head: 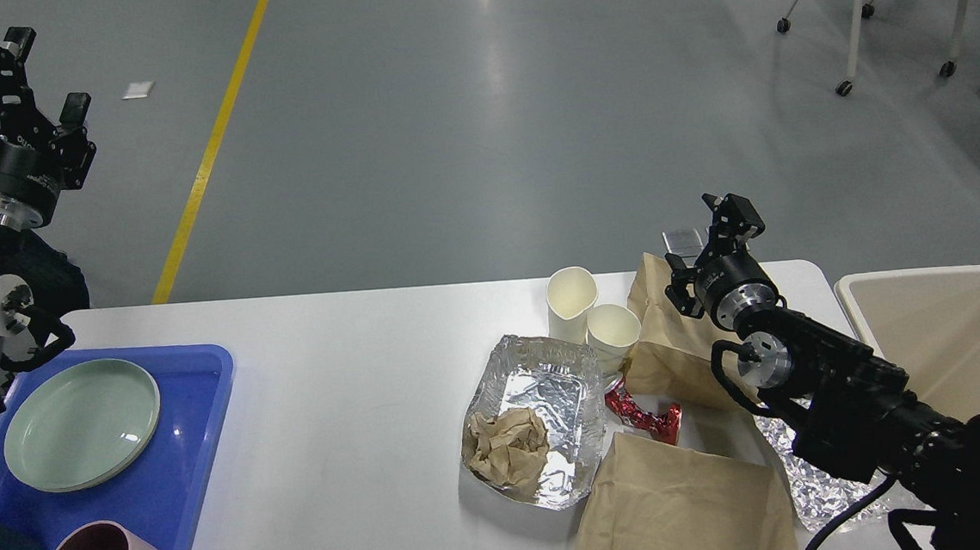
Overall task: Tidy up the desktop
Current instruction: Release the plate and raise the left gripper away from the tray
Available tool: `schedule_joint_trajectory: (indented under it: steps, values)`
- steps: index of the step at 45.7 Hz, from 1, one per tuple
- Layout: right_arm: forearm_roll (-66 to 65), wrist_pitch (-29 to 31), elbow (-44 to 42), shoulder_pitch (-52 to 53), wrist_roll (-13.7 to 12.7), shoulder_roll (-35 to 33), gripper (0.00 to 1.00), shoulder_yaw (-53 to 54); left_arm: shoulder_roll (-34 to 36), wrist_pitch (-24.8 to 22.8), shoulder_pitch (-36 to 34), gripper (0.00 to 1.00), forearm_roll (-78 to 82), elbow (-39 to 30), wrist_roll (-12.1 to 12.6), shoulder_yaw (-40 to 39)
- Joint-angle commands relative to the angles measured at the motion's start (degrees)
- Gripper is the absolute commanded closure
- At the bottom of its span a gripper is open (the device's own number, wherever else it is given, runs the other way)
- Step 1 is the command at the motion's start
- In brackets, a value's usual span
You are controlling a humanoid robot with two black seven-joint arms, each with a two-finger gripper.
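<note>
Single head view looks forward, down over the desktop (359, 379)

- The white desktop (359, 379) is lying flat, spanning the view, its rounded far corners showing.
- Its smooth matte middle is sitting bare, while clutter is crowding its right part and left edge.
</note>
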Motion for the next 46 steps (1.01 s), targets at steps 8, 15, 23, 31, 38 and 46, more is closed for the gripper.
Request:
schedule_joint_trajectory:
  steps: [8, 15, 23, 31, 38, 46]
  values:
    - [0.0, 0.0, 0.0, -0.06, -0.01, 0.0, 0.0, 0.0, -3.23, -0.01, 2.05, 0.04, 0.0, -0.01, 0.35, -0.93]
    - [0.0, 0.0, 0.0, -0.06, -0.01, 0.0, 0.0, 0.0, -3.84, -0.01, 2.93, 0.04, 0.26, -0.01, -0.01, -0.84]
    - [0.0, 0.0, 0.0, -0.06, -0.01, 0.0, 0.0, 0.0, -4.54, -0.44, 3.72, 0.04, 0.35, -0.01, -0.18, -0.75]
    - [0.0, 0.0, 0.0, -0.06, -0.01, 0.0, 0.0, 0.0, -6.91, -0.8, 5.21, 0.04, 0.17, -0.01, -2.2, -1.45]
    - [0.0, 0.0, 0.0, 0.03, -0.01, 0.0, 0.0, 0.0, -8.06, -0.89, 7.76, 0.04, 0.17, -0.01, -7.29, -1.1]
    - [0.0, 0.0, 0.0, -0.06, -0.01, 0.0, 0.0, 0.0, -9.91, -0.8, 7.76, 0.04, 0.17, -0.01, -8.88, -0.84]
